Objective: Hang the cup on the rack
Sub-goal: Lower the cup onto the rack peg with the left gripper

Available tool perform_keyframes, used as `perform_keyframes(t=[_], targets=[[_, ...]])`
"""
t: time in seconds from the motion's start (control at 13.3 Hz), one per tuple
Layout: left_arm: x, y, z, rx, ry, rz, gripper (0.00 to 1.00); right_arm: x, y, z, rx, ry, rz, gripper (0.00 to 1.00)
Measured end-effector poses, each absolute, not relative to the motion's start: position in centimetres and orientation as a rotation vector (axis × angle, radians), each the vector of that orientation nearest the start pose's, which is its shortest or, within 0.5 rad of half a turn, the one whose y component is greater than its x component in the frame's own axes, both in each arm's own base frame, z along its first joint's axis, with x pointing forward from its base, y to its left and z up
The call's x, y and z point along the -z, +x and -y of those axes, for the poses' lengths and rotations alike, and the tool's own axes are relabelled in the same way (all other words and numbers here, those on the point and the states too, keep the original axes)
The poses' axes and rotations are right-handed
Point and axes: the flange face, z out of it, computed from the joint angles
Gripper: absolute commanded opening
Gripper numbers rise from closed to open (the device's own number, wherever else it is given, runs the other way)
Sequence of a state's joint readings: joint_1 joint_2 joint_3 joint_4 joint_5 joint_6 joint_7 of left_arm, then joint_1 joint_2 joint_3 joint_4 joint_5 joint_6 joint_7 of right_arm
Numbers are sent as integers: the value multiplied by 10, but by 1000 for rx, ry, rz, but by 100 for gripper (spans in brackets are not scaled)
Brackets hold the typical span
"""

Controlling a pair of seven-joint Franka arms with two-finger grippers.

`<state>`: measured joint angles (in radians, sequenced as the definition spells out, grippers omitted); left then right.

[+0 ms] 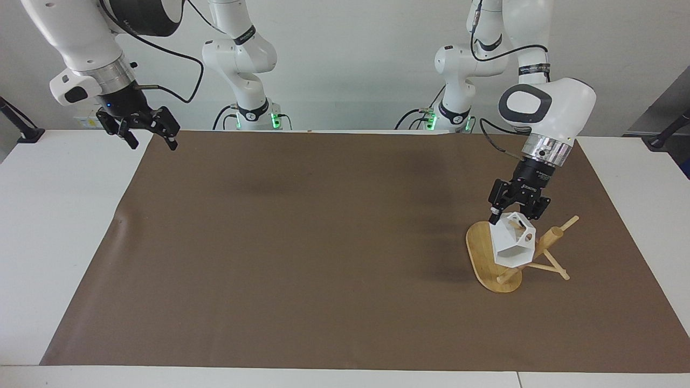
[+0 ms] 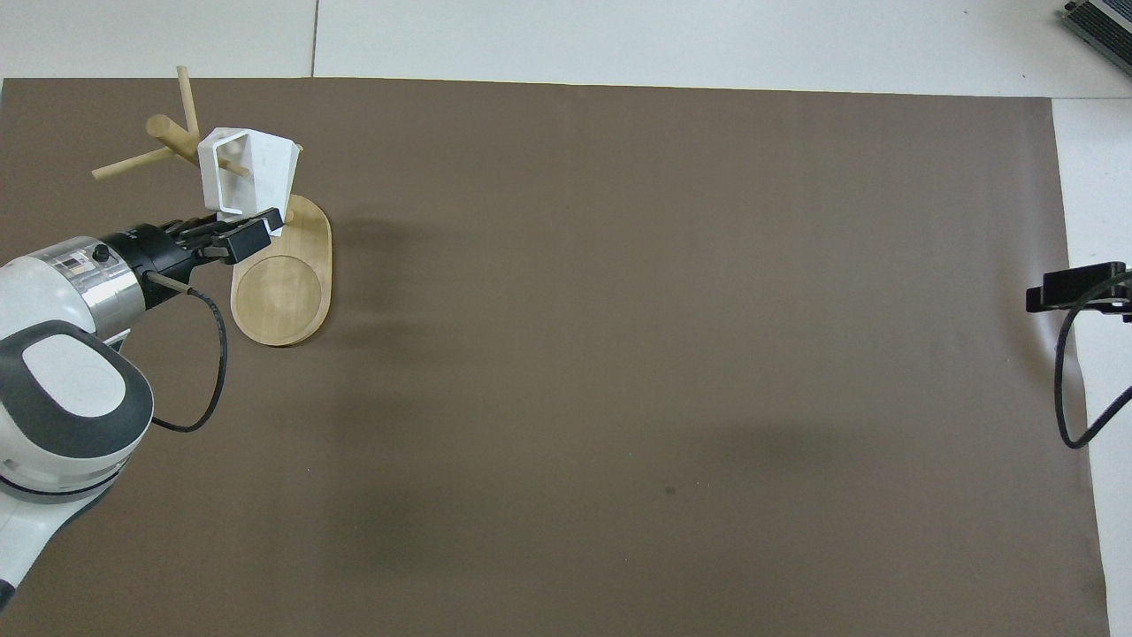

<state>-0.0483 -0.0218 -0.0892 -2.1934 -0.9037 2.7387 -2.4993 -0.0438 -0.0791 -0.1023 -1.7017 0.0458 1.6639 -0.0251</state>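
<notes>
White faceted cup (image 1: 512, 245) sits lower right in the facing view, upper left in the overhead view (image 2: 243, 168). It is tilted, hexagonal rim facing down toward the camera in the facing view, handle up. A thin peg of the rack (image 1: 498, 267) passes through the handle frame in the overhead view; cup looks threaded onto that peg, pressed close to the central post. Rack is light bamboo, oval base (image 2: 283, 287) flat on the brown mat (image 1: 323, 242), thick post leaning, thin pegs crossing near its top (image 2: 168, 133).

Left gripper (image 1: 515, 215) is directly above the cup, fingers wide apart, gripping across the cup's body; in the overhead view it (image 2: 252, 232) comes in from the lower left of the frame, at the cup's near edge, over the rack base.

Right gripper (image 1: 145, 129) hangs in the upper left of the facing view over the mat's corner, fingers spread wide, holding nothing, arm waiting. In the overhead view only its tip (image 2: 1074, 287) shows at the right edge.
</notes>
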Motion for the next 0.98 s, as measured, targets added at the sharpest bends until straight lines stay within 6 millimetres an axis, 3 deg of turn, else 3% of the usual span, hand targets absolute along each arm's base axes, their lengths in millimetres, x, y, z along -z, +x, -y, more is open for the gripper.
perform_keyframes(t=[0.15,0.23,0.3,0.98], targets=[[-445,562,46,539,3,-2446,6,-613,531,76,65,-3084,-201,100],[-443,562,45,539,-3,-2449,62,-612,531,76,62,-3084,-201,100],[-442,563,45,539,-4,-2451,94,-612,531,76,60,-3083,-201,100],[-449,563,47,587,14,-2464,94,-611,530,76,58,-3083,-201,100]])
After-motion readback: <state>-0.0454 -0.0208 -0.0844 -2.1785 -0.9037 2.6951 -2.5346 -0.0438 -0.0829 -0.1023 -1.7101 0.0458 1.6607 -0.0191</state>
